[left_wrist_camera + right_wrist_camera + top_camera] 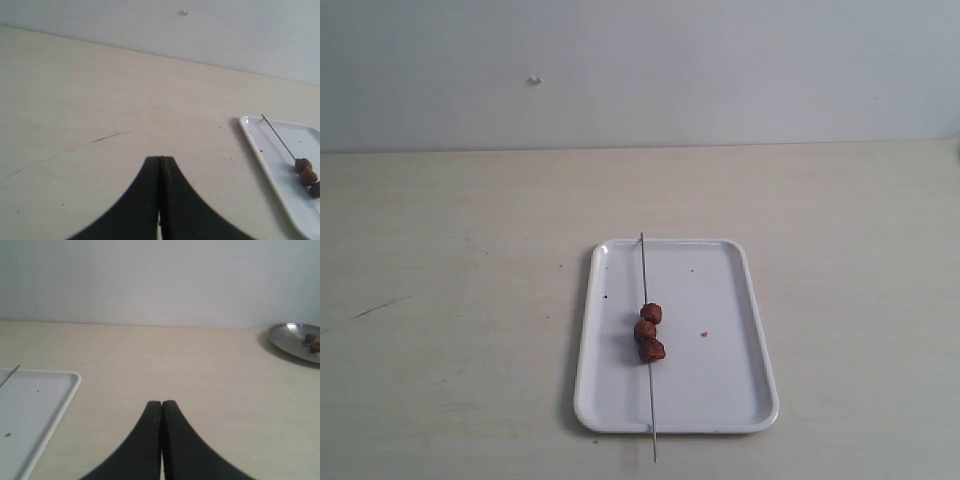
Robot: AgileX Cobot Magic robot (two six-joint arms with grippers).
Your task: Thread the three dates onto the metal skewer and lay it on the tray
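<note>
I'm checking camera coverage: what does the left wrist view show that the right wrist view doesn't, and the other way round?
Only the left wrist view: the three dates threaded on the metal skewer, a dark scratch on the table, and the shut left gripper. Only the right wrist view: a metal dish holding brownish pieces, a red crumb on the tray, and the shut right gripper. Both: the tray, one end of the skewer, the table and the wall.

Pale wooden table (440, 300) against plain white wall (720, 70).
</note>
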